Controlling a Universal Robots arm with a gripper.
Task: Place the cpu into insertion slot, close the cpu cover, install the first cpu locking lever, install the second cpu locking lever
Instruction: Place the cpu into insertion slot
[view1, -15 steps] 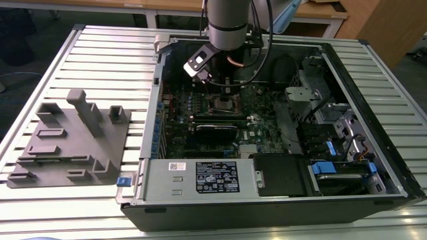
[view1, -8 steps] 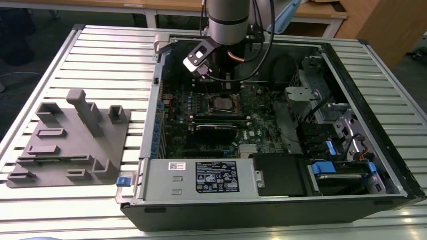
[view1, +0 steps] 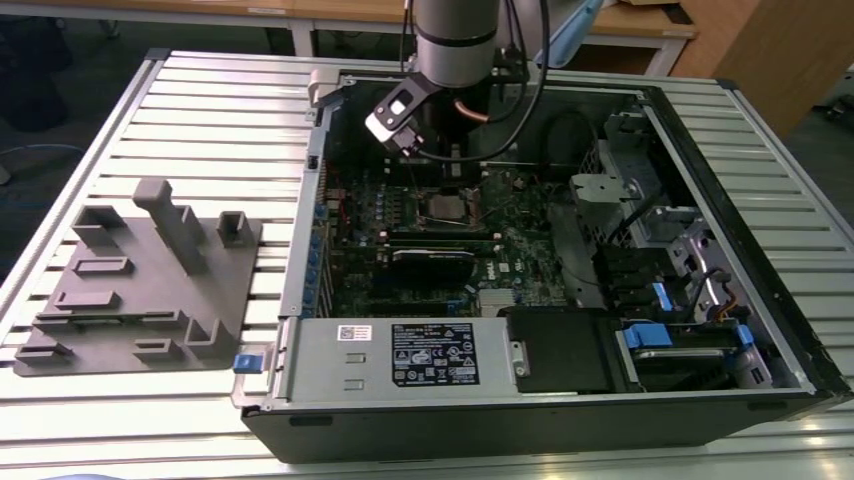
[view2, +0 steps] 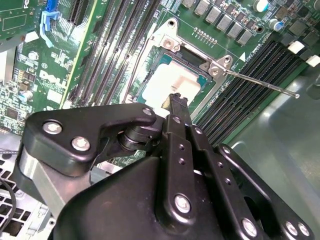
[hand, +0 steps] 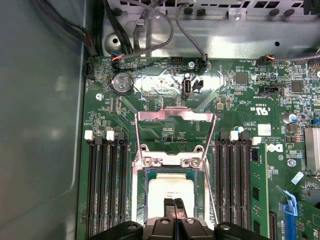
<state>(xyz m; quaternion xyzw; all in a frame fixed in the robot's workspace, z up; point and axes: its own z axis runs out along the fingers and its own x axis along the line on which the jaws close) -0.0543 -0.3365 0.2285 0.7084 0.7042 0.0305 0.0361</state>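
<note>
cpu (hand: 172, 186) seated in slot (hand: 149, 192) | cover (hand: 175, 116) up, levers (view2: 260, 83) unlatched | pincer (hand: 174, 201) narrow, empty, over cpu | step one looks done, three left

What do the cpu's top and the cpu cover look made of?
The cpu: top looks like matte, pale silvery-beige metal, with only a soft sheen. The cpu cover: seemingly bare or plated steel, bright silver with sharp glints.
</note>
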